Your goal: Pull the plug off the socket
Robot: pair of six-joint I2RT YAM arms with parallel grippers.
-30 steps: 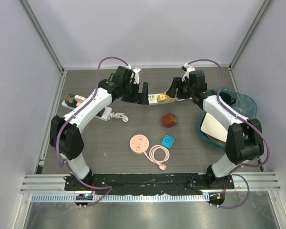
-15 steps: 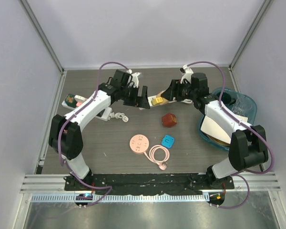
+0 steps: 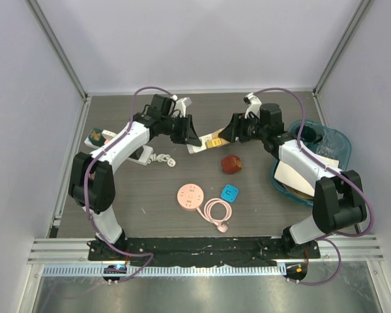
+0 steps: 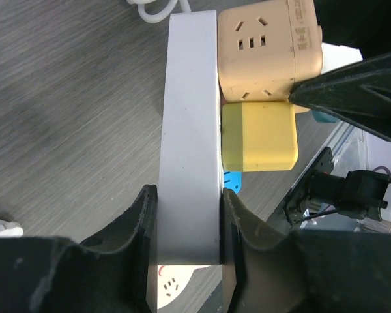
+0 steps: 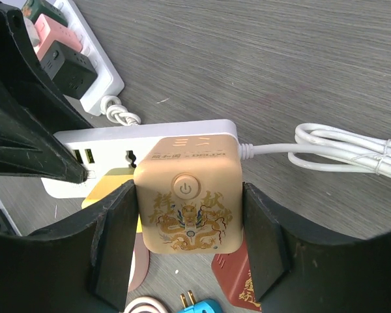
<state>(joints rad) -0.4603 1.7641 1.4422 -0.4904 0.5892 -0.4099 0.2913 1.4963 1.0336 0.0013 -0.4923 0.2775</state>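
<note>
The socket is a white power strip (image 3: 197, 147) held up off the table, between both arms. My left gripper (image 4: 187, 195) is shut on the strip's (image 4: 190, 130) narrow sides. The plug is a tan cube (image 5: 188, 205) with a gold dragon and a power button, seated in the strip (image 5: 150, 140). My right gripper (image 5: 188, 189) is shut on its two sides. Beside the cube (image 4: 267, 49), a yellow plug (image 4: 257, 137) also sits in the strip. In the top view the left gripper (image 3: 190, 138) and the right gripper (image 3: 229, 134) face each other closely.
Below the strip lie a red block (image 3: 232, 163), a pink round socket (image 3: 190, 196) with a coiled cord and a blue plug (image 3: 230, 192). A second white strip (image 3: 101, 138) lies far left. A teal basin (image 3: 313, 156) stands at the right. The strip's white cable (image 5: 352, 153) trails away.
The left gripper's jaws have closed from wide open onto the white strip. The strip has tilted and shifted slightly left with both grippers on it.
</note>
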